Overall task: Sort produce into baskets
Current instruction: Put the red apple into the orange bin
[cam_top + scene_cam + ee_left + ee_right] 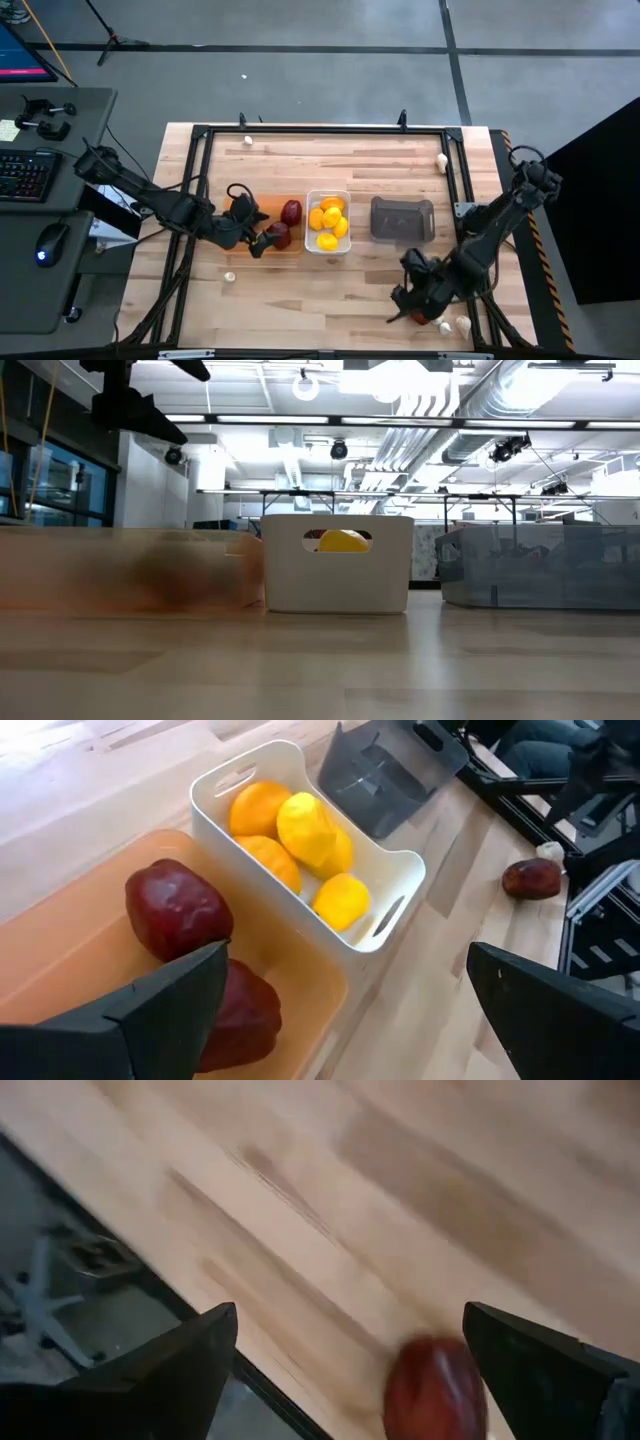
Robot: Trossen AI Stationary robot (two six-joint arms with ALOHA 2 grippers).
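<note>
Two dark red pieces (175, 908) (245, 1015) lie in the orange tray (60, 960). Several yellow lemon-like pieces (300, 830) fill the white bin (328, 222). The dark grey bin (402, 218) stands to its right. My left gripper (345, 960) is open over the tray's middle, and the nearer red piece lies just beside one finger. My right gripper (350, 1315) is open low over the table's near right part (408, 298). A third dark red piece (435, 1385) lies on the wood between its fingers.
White garlic-like bulbs lie loose on the table: at the far left (248, 141), at the far right (441, 160), at the near left (229, 277) and by the near right corner (462, 324). A black frame (320, 130) rims the table. The table's near edge (200, 1330) runs close by my right gripper.
</note>
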